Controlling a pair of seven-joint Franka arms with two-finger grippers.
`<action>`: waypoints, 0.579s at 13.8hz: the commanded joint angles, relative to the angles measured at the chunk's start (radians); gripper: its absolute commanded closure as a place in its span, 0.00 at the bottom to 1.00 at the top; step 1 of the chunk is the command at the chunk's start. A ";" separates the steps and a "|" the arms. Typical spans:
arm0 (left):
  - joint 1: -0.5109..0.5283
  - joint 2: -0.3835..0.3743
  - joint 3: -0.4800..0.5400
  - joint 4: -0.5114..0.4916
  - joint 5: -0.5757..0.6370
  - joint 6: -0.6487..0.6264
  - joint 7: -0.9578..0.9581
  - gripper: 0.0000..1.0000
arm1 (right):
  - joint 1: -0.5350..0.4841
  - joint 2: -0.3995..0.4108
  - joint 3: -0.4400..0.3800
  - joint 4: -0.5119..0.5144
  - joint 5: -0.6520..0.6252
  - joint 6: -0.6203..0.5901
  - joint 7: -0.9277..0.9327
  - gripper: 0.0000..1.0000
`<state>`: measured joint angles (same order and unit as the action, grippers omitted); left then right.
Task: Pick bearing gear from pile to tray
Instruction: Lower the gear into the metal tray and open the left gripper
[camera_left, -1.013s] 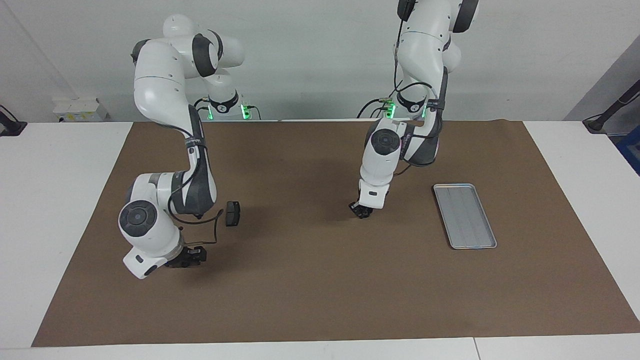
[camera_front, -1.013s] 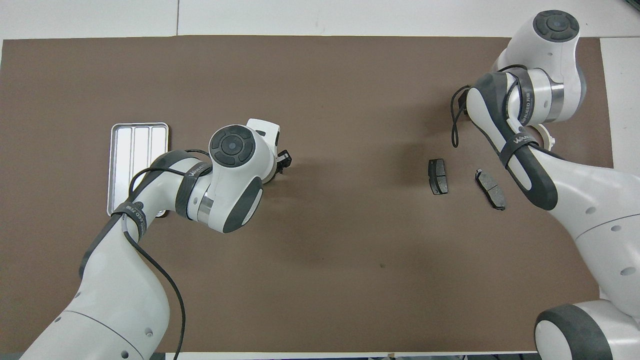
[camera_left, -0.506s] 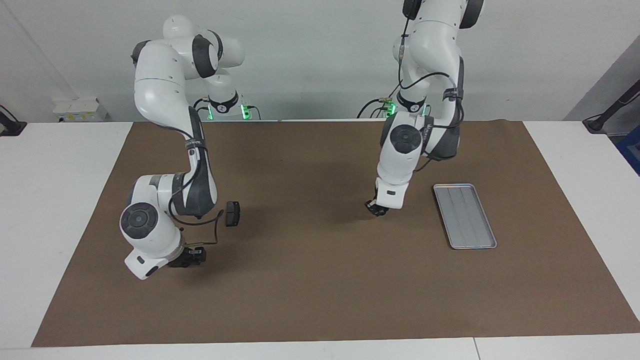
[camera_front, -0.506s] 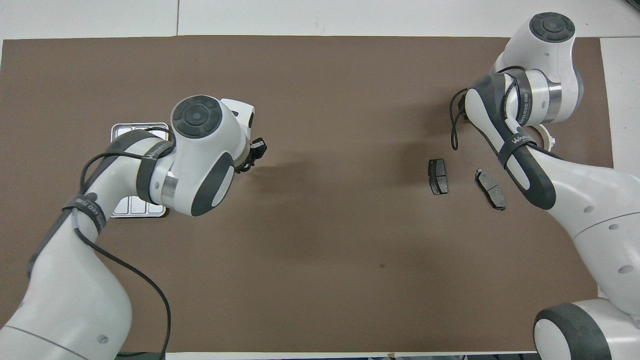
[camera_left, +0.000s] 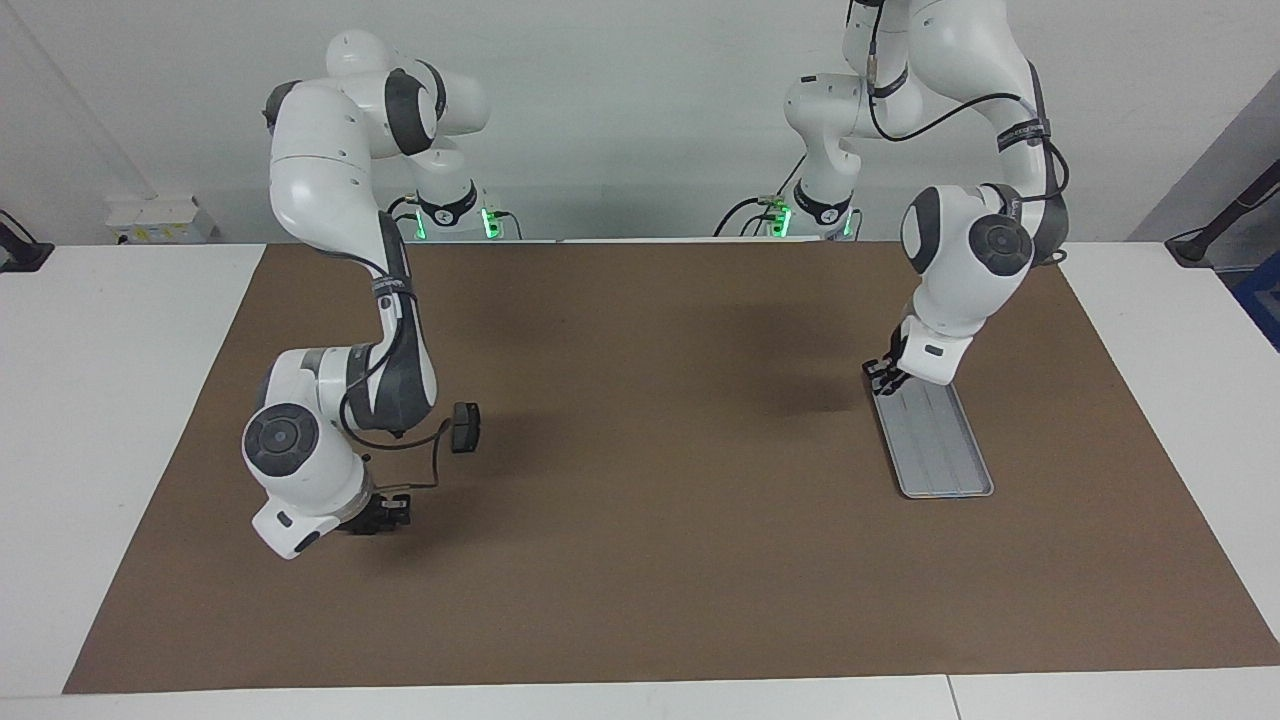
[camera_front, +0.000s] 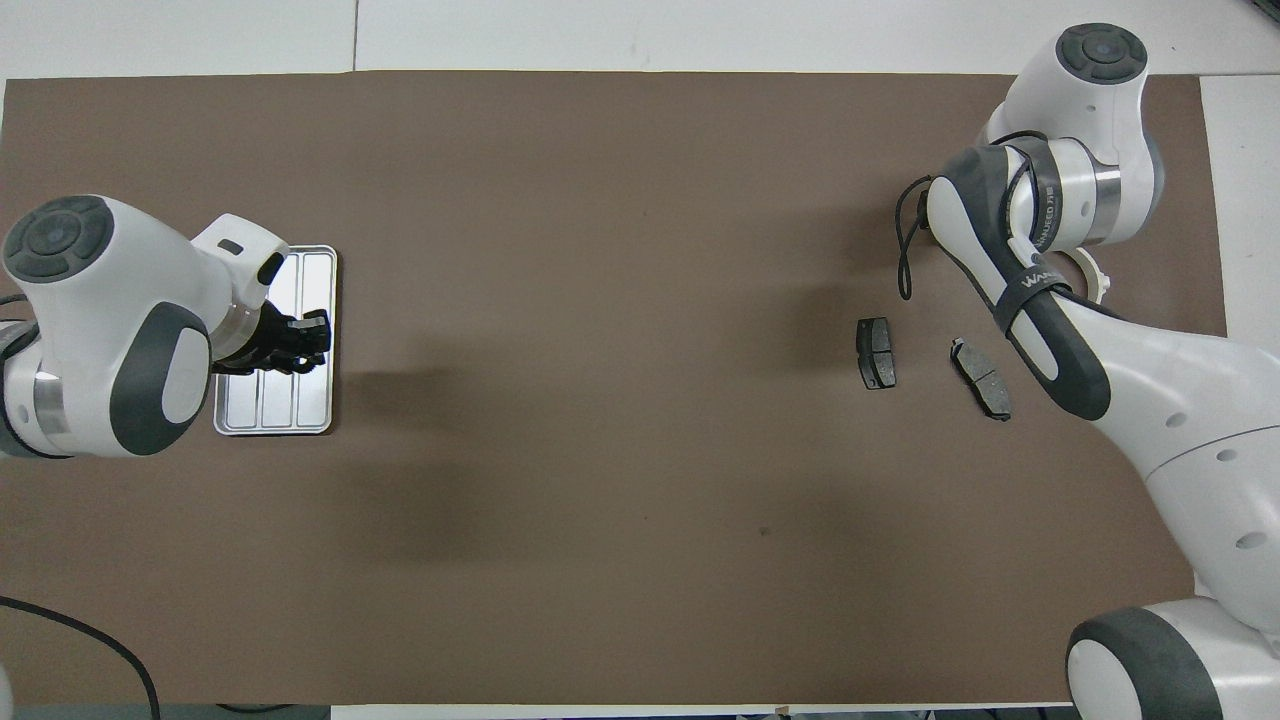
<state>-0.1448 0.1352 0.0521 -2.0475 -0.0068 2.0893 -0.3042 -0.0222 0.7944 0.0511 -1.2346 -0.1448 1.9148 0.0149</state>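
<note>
Desk (camera_left: 120, 420) carried a brown mat (camera_left: 640, 560); both arms were out over it.

Nearest the robots: two dark grey brake pads toward the right arm's end of the desk; one brake pad (camera_front: 876, 352) lay flat in the open, the second brake pad (camera_front: 982, 378) just beside it, clear of the right forearm in the overhead view; only one pad (camera_left: 465, 426) showed in the facing view.

Tray (camera_front: 300, 410), silver-grey and ribbed, lay toward the left arm's end of the desk, well apart from the pads; no gear could be made out on its bare ribs.

Left gripper (camera_left: 884, 374) hung over the tray's robot-side end, close above the rim in the facing view; also seen over the tray from overhead (camera_front: 308, 338); jaws looked drawn close together; whether a bearing gear sat between them could not be told.

Farther out: white half-ring bracket (camera_front: 1092, 275) peeked from under the right wrist, farther from the robots than the pads.

Right gripper (camera_left: 385, 512) was low over the mat at the pile, hidden by its wrist from overhead; jaw state could not be told; no gears of the pile were visible.
</note>
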 joint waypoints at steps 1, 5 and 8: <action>0.085 -0.051 -0.014 -0.104 0.011 0.092 0.126 1.00 | -0.021 0.005 0.015 0.009 -0.015 -0.025 0.002 0.56; 0.114 -0.058 -0.014 -0.194 0.010 0.221 0.151 1.00 | -0.024 0.005 0.013 0.009 -0.012 -0.026 -0.024 0.64; 0.108 -0.058 -0.014 -0.215 0.010 0.225 0.148 1.00 | -0.030 0.006 0.013 0.009 -0.015 -0.025 -0.042 0.78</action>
<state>-0.0344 0.1173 0.0393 -2.2083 -0.0068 2.2857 -0.1563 -0.0287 0.7933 0.0513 -1.2269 -0.1448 1.9031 0.0038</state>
